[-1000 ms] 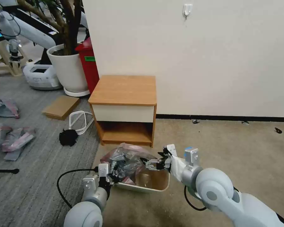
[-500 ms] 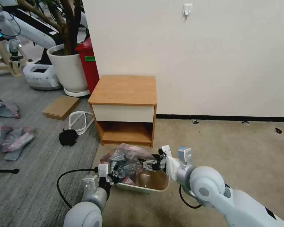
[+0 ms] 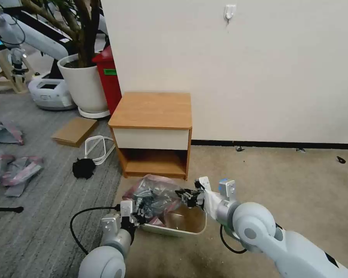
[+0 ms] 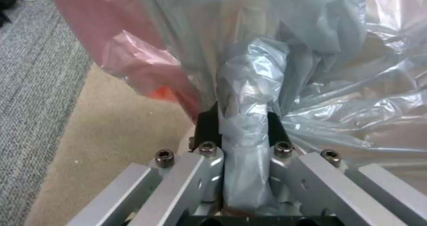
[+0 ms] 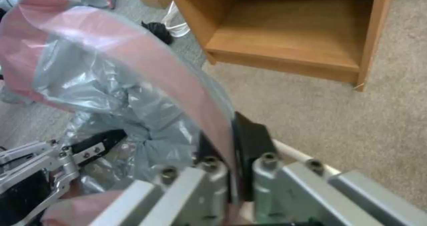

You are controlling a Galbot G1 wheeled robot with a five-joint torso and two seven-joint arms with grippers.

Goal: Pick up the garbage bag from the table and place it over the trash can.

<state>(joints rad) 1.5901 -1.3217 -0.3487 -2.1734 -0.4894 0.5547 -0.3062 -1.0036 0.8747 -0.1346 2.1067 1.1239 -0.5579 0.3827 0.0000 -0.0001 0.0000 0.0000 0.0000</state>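
Presently the thin translucent grey plastic garbage bag with the pink rim band [image 3: 154, 195] is off the small light-brown wooden bench with the cream drawer front [image 3: 152, 110] and hangs bunched over the small cream rectangular plastic trash can [image 3: 183, 231], which stands on the beige carpet just in front of the bench.

Left tool [image 3: 140, 214]: positioned at the near left corner of the can, pinching a twisted rope of grey film; the left wrist view shows the film [image 4: 249, 126] packed between the two dark pads, with the pink band hanging just beyond them.

Right tool [image 3: 190, 197]: positioned over the far side of the can's mouth, well inboard of the right wall, clamped on the pink rim band; the right wrist view shows that band [image 5: 178, 86] running edge-on between the pads [image 5: 251, 142].

Governing relation: the bag spans between the two tools, its mass lying toward the left tool and the far left of the can. The right half of the can's mouth lies uncovered on the near side of the right tool, its brownish inside visible. The held rim runs roughly from near left to far middle, not yet matched to the can's long side.

Assessment: the opening appears to need spreading toward the right wall; the right tool is the nearer one. Thin film may tear or slip under tension.
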